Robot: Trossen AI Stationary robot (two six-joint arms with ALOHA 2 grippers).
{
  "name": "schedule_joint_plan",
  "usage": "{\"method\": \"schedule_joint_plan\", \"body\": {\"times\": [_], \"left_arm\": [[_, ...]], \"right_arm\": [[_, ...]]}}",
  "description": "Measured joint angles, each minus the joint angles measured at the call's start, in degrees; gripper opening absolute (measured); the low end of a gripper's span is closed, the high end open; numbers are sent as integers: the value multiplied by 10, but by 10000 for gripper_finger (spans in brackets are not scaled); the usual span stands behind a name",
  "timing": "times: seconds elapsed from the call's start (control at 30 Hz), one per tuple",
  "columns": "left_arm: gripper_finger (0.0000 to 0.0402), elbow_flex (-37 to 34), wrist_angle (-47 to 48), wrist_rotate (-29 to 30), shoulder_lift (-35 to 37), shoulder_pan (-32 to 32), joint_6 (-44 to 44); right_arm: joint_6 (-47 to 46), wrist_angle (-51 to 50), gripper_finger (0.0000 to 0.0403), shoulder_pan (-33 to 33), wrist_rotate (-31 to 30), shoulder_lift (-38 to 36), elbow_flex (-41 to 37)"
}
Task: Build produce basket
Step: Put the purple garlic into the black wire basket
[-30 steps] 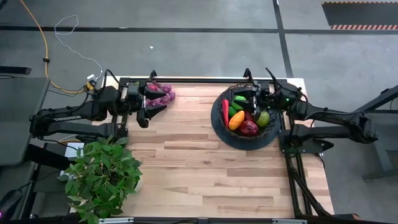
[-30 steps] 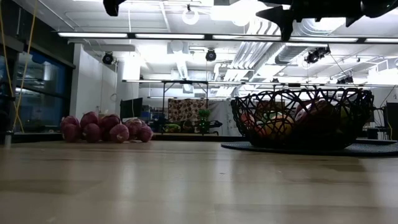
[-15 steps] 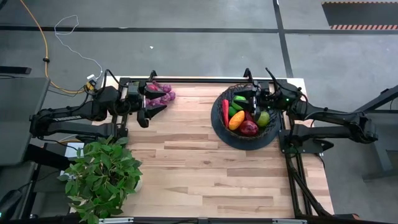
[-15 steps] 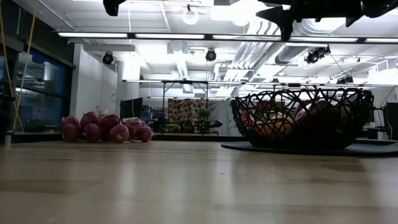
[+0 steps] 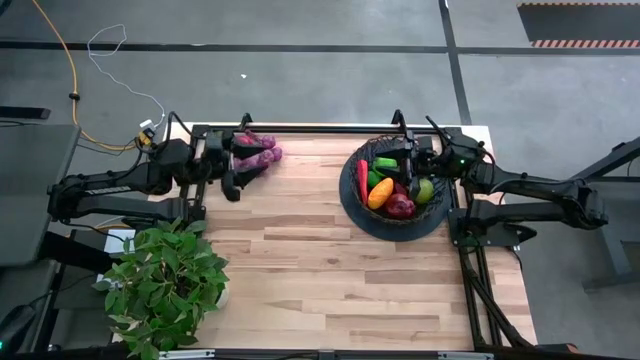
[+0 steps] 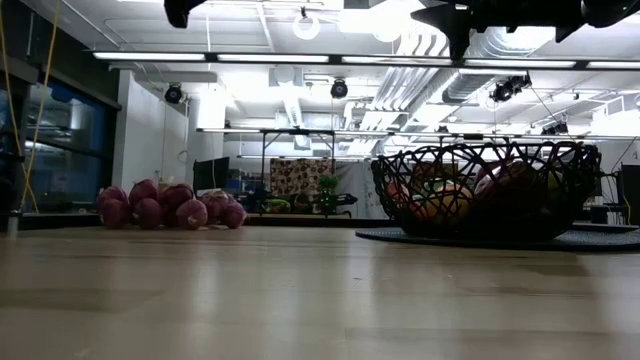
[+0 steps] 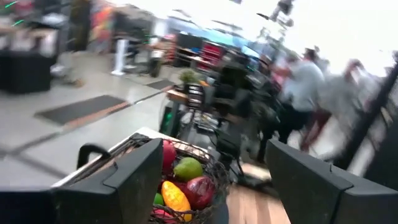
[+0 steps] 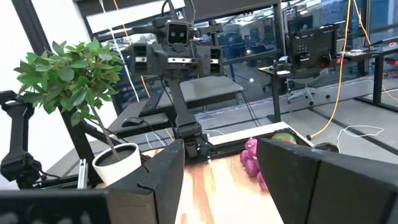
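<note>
The left gripper (image 5: 240, 172) hangs above the table's far left part, its fingers (image 7: 134, 180) spread apart with nothing between them. Well below its fingertips, touching the wooden table (image 5: 320, 270), lies the purple grape bunch (image 5: 258, 150), apart from the fingers. Well off to that gripper's side stands the black wire basket (image 5: 352, 200), already holding a red chilli pepper (image 5: 362, 180), an orange-yellow fruit (image 5: 381, 193), a red apple (image 5: 400, 207), a green pear (image 5: 424, 189) and a lime (image 5: 385, 159). The right gripper (image 5: 410, 160) hovers over the basket's far rim, its fingers (image 8: 161, 180) parted and empty. Nearer the front left corner, well apart from both grippers, stands the leafy potted plant (image 5: 165, 285).
</note>
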State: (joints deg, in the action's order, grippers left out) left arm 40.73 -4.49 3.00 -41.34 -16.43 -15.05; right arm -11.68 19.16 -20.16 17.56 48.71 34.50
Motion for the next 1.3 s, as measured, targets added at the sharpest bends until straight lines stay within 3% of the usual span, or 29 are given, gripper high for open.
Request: {"method": "schedule_joint_plan", "body": {"times": [0.1, 0.23, 0.47, 0.7, 1.0, 1.3], "left_arm": [[268, 0, 15, 63, -3, -5, -66], [259, 42, 154, 98, -29, -44, -87], [248, 131, 380, 57, -140, -163, -96], [248, 142, 511, 36, -253, -249, -89], [247, 142, 533, 53, -367, -294, -93], [250, 142, 525, 52, -397, -297, -99]], "right_arm": [[-2, 0, 183, 0, -1, 0, 0], [-13, 0, 183, 0, -8, 0, 0], [-13, -19, 183, -1, -9, 0, 0], [-13, -60, 183, -1, -9, 0, 0], [-13, -74, 183, 0, -9, 0, 0], [-13, -76, 183, -1, -9, 0, 0]]}}
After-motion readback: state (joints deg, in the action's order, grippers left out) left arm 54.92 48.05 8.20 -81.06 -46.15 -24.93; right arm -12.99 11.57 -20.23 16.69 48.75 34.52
